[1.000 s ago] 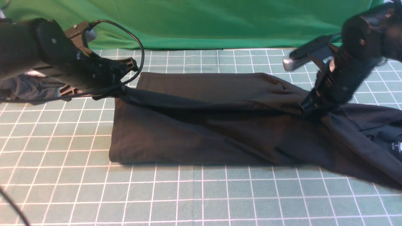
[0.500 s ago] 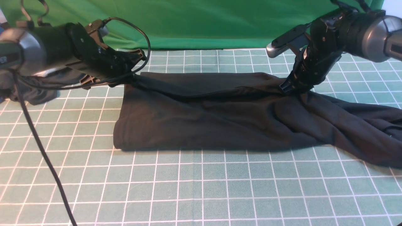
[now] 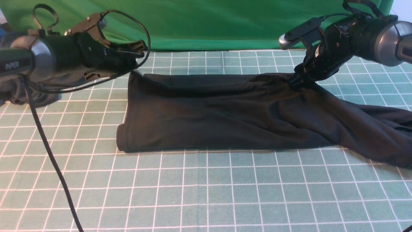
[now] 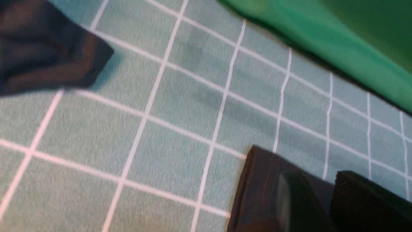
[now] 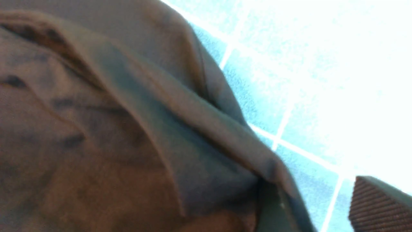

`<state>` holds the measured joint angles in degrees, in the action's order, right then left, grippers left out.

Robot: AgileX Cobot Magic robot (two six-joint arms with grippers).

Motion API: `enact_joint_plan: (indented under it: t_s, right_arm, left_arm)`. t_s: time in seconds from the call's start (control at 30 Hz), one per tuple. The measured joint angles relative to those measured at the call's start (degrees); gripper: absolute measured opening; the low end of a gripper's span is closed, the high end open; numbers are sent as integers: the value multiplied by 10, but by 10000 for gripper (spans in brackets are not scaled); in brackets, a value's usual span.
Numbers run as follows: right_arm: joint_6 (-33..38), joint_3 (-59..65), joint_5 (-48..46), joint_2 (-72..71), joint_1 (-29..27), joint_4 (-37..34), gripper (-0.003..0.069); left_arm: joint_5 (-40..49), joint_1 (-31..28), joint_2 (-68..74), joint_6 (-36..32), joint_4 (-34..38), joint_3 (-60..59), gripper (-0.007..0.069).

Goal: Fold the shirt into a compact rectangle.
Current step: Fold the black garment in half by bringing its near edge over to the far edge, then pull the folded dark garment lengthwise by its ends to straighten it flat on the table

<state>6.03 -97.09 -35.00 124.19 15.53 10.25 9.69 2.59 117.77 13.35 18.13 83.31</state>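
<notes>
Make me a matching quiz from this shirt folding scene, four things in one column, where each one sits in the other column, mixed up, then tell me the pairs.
Things
1. large black shirt
2. green backdrop cloth
3. teal grid-lined mat
4. small dark grey bunched garment

Places
A. at the far left edge of the scene
B. along the back, beyond the mat
C. flat underneath, filling the foreground
D. spread across the mat's middle, trailing off to the right

Pairs: 1-D, 2-B, 3-C, 4-A
</notes>
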Motion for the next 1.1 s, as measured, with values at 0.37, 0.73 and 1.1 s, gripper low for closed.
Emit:
enact_joint_plan:
  t_s: [0.37,0.73,1.1]
  right_arm:
    - [3,-63,-89,-104,-6,-14,109]
    - [81,-7,-188,-29,-6,-177,23]
    - [-14,-40,-32,2,-44,13,25]
  left_arm:
    - [227,-26,-44,-21,-1,146,453]
    - [322,-26,-46,-42,19,164,466]
    - [328,-26,-45,-44,19,164,443]
